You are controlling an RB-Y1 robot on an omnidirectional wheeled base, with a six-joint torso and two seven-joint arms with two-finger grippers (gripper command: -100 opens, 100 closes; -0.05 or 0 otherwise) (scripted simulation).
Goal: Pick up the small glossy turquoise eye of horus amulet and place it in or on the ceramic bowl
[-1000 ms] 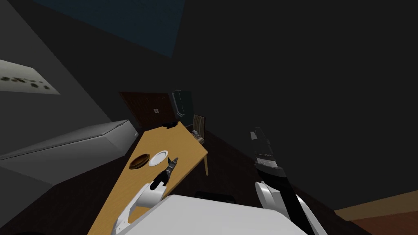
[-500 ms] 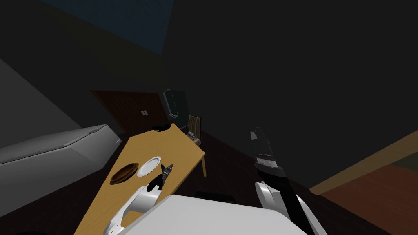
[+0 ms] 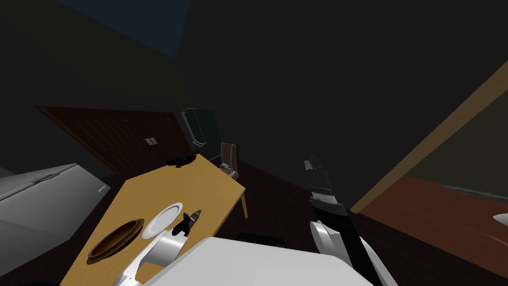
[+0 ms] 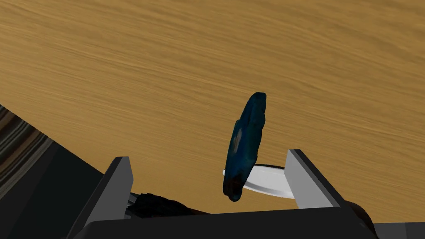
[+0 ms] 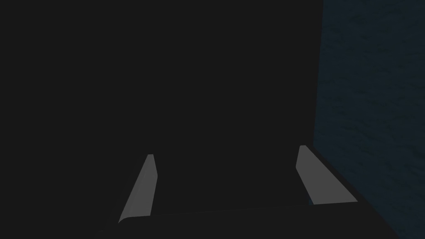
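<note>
The amulet (image 4: 245, 145), a flat dark blue-turquoise piece, stands edge-on between the fingers of my left gripper (image 4: 206, 155). The fingers are wide apart and neither touches it. Its lower end overlaps the rim of a white dish (image 4: 269, 182) on the wooden table (image 4: 166, 83). In the head view my left gripper (image 3: 195, 214) hovers just right of the white dish (image 3: 162, 221), and a brown bowl (image 3: 116, 240) lies left of that dish. My right gripper (image 3: 311, 161) is raised off to the right of the table, its fingers open (image 5: 226, 150) and holding nothing.
The table (image 3: 198, 183) ends close to the right of my left gripper. A small dark object (image 3: 181, 160) lies at its far end, with a chair (image 3: 229, 155) beyond the far corner. A grey block (image 3: 39, 198) stands to the left.
My view has swung right, so the table, dishes and grey block have slid left and down. My left gripper stays beside the white dish. My right arm holds still.
</note>
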